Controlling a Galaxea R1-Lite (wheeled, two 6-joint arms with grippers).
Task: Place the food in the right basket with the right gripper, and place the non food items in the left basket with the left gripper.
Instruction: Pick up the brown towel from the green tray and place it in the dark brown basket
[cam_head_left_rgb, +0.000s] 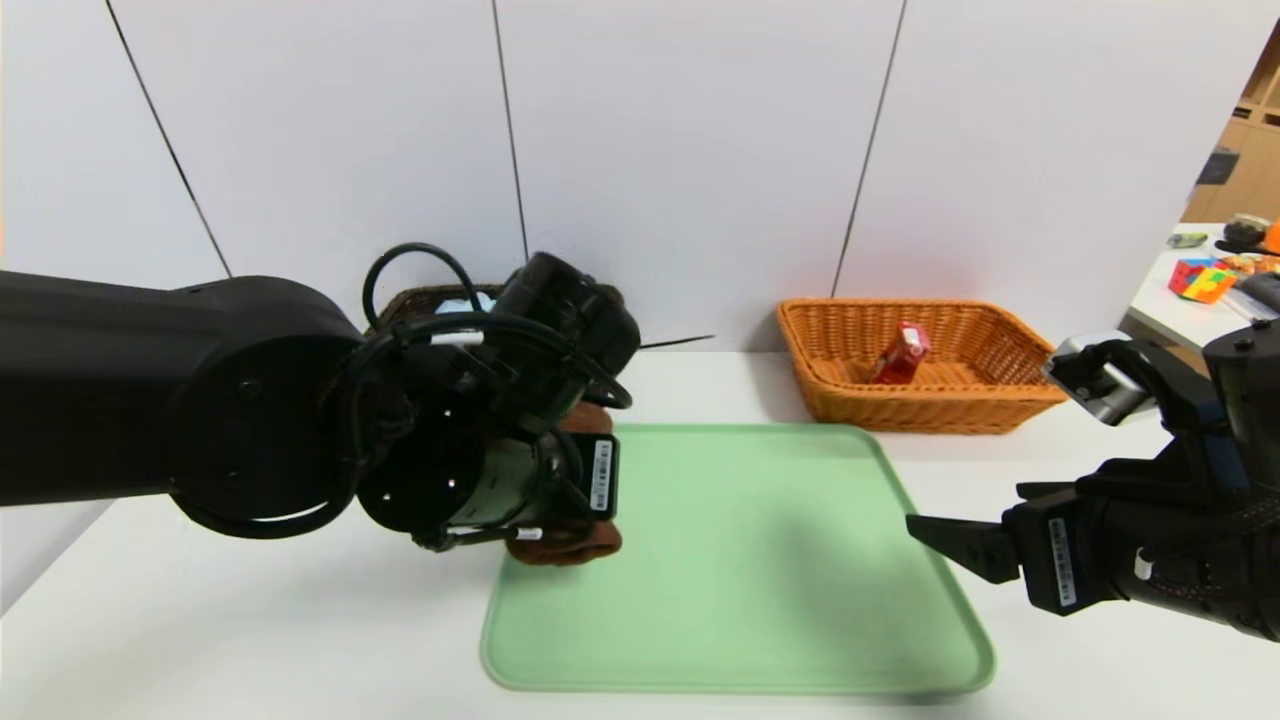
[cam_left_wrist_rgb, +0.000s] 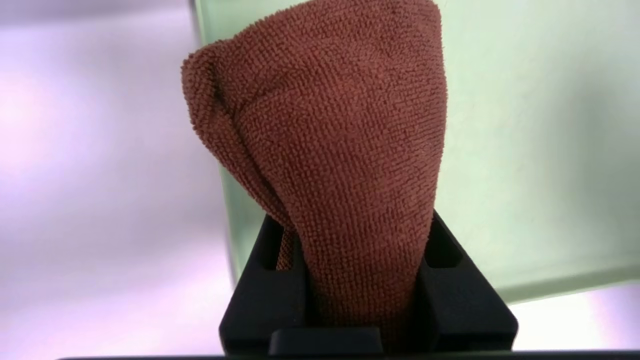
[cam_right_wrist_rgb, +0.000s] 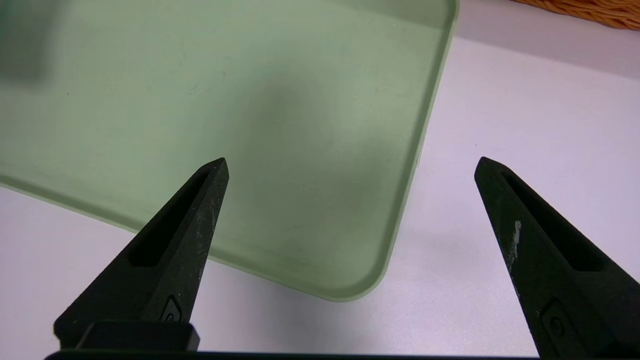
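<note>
My left gripper (cam_left_wrist_rgb: 357, 235) is shut on a brown terry cloth (cam_left_wrist_rgb: 330, 135), which hangs from the jaws over the left edge of the green tray (cam_head_left_rgb: 740, 560). In the head view the brown cloth (cam_head_left_rgb: 565, 545) peeks out under the left arm. The left basket (cam_head_left_rgb: 415, 300), dark wicker, stands behind that arm and is mostly hidden. The right basket (cam_head_left_rgb: 1000, 385), orange wicker, holds a red food packet (cam_head_left_rgb: 903, 354). My right gripper (cam_right_wrist_rgb: 350, 165) is open and empty above the tray's near right corner (cam_right_wrist_rgb: 350, 292).
The white table (cam_head_left_rgb: 250, 640) carries the tray in the middle and a basket at each back corner. A white wall runs close behind. A side table (cam_head_left_rgb: 1215, 280) with coloured objects stands far right.
</note>
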